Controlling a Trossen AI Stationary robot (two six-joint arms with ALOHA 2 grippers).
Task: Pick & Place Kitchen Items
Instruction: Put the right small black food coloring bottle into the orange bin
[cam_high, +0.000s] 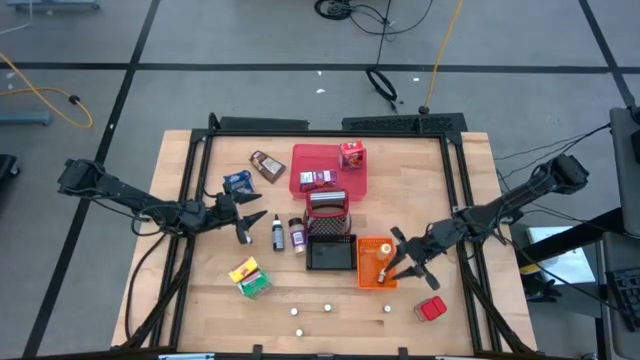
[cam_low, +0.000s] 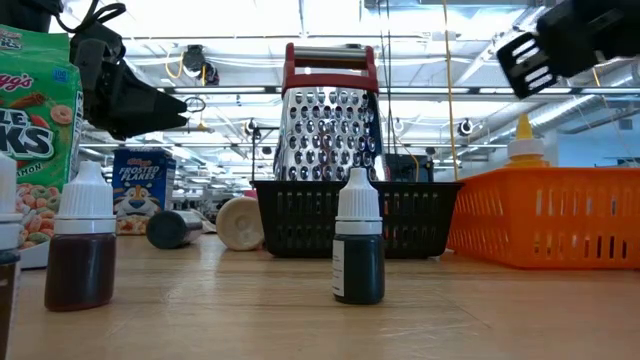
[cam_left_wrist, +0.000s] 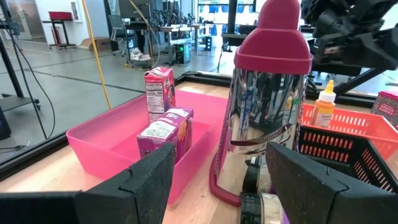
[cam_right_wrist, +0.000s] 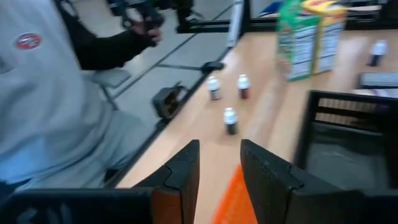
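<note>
**A:** While the right pincer (cam_high: 400, 265) hangs over the orange bin (cam_high: 362, 280) at the lower right of the high view, which arm is doing the work?

**B:** The right one, I'd judge. The left pincer (cam_high: 252, 226) sits left of centre, wide open with nothing held. It points at the small dark bottle and the spice shaker, which lie side by side just beside its tips.

**A:** So which step is this?

**B:** It looks like the right pincer's approach to a pick. The bottles are on the bare worktop (cam_high: 200, 300), just left of the black wire basket (cam_high: 309, 255) and below the grater (cam_high: 327, 205).

**A:** And the right pincer?

**B:** Its fingers stand a little apart, and the wrist view shows only wood and orange plastic between them. A yellow squeeze bottle (cam_left_wrist: 323, 107) stands in the bin, not gripped.

**A:** What does the next move call for?

**B:** The right pincer should go to the red-lidded container. The fingers need to straddle it. The bottles are narrow and lie flat, so a sideways nudge could roll them. The pincer should close low on the container's body, not on the red lid.

**A:** And the other goods?

**B:** Boxes rest in the red tray (cam_high: 300, 160) at upper centre, and more packs lie scattered around, untouched.
</note>
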